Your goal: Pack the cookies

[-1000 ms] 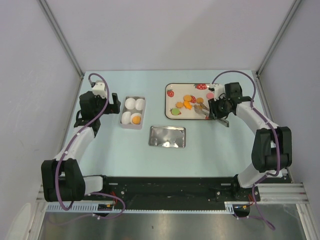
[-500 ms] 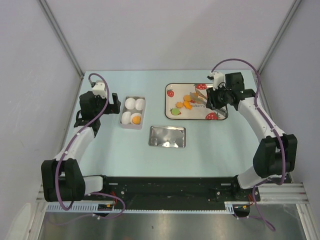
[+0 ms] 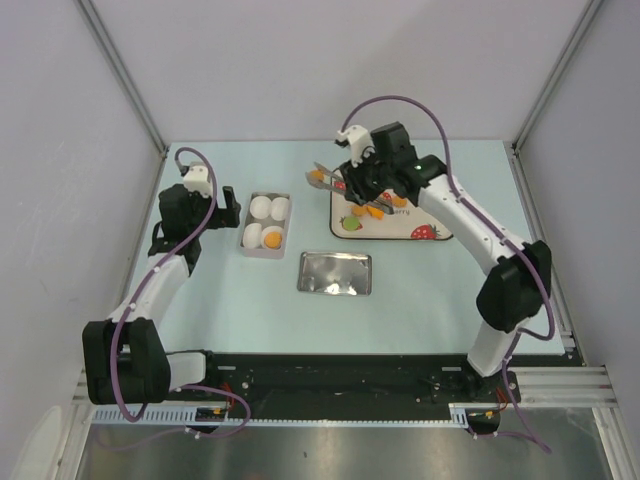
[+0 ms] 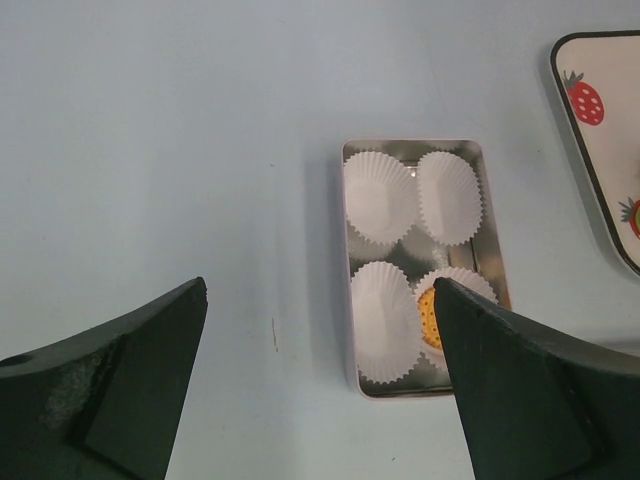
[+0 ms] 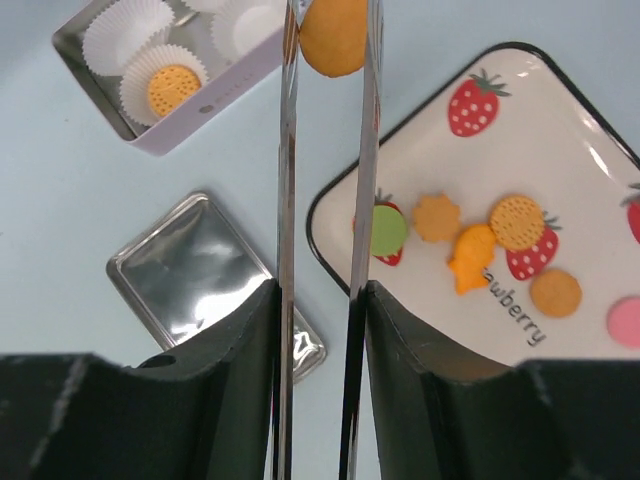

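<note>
The right gripper [image 5: 318,310] is pinching metal tongs [image 5: 286,180] clamping a cookie [image 5: 333,36] over open table [image 5: 60,210] just off the edge of the tray [image 5: 570,170] ("berry" is legible), the left gripper [image 4: 320,295] hanging wide.

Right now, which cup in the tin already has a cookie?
The tin's near-right cup in the top view: it holds an orange cookie; the other three are empty.

Bright, even overhead light; shadows soft and faint. Glare on the metal tray [image 5: 195,268]. Top view sharp; wrist views soften toward the bottom edge.
</note>
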`<state>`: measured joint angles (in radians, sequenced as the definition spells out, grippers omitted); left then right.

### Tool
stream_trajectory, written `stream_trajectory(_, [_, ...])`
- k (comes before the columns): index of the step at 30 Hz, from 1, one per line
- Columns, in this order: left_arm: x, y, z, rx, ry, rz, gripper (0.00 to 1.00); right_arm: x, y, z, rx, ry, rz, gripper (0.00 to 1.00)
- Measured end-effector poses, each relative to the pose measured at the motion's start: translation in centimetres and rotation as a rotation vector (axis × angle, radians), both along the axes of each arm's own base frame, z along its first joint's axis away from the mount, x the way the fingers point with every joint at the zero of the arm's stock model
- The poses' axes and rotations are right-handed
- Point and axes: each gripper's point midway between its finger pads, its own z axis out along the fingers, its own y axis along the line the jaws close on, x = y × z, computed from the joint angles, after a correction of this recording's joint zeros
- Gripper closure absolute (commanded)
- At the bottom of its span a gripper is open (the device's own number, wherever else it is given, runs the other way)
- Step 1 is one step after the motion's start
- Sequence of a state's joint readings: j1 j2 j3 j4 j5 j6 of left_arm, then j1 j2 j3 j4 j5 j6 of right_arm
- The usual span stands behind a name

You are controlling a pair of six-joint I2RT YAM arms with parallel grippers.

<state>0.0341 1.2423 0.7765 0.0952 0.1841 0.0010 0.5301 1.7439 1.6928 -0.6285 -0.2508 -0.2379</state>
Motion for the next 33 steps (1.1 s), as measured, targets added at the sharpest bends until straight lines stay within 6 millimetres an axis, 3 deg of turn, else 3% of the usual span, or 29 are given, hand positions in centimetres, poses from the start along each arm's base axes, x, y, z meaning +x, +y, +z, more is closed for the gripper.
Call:
stream_trajectory(9, [-0.2, 2.7, 0.1, -0.007, -0.005, 0.115, 0.0, -1.7, 7.8, -3.4, -0.041, 0.041, 0.14, 0.59])
stream_trajectory(17, [-0.1, 4.8, 0.4, -0.011, -0.015, 0.198, 0.0, -4.4, 12.5, -4.8, -0.053, 0.053, 0.242, 0.59])
stream_trajectory(22, [-0.1, 5.0, 0.4, -0.011, -0.015, 0.207, 0.0, -5.7, 14.5, -6.4, -0.066, 0.079, 0.289, 0.59])
stream_trajectory(28, [-0.2, 5.1, 0.3, -0.011, -0.015, 0.208, 0.0, -6.4, 15.2, -8.7, -0.091, 0.118, 0.304, 0.59])
stream_trajectory(33, [-0.2, 5.1, 0.3, -0.011, -0.015, 0.209, 0.0, -6.4, 15.7, -9.3, -0.094, 0.127, 0.312, 0.59])
